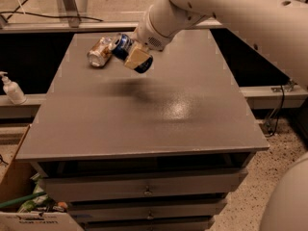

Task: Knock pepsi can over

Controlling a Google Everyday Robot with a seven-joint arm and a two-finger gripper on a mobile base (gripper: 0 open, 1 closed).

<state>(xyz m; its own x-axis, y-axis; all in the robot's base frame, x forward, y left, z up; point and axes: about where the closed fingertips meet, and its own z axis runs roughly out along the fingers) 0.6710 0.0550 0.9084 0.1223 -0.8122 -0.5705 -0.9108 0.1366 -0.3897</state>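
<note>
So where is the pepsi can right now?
In the camera view, the pepsi can is held tilted in the gripper above the far left of the table, just right of the gold-brown can lying on its side.

White arm (231, 8), tan end effector (135, 57) over table (144, 124)
</note>
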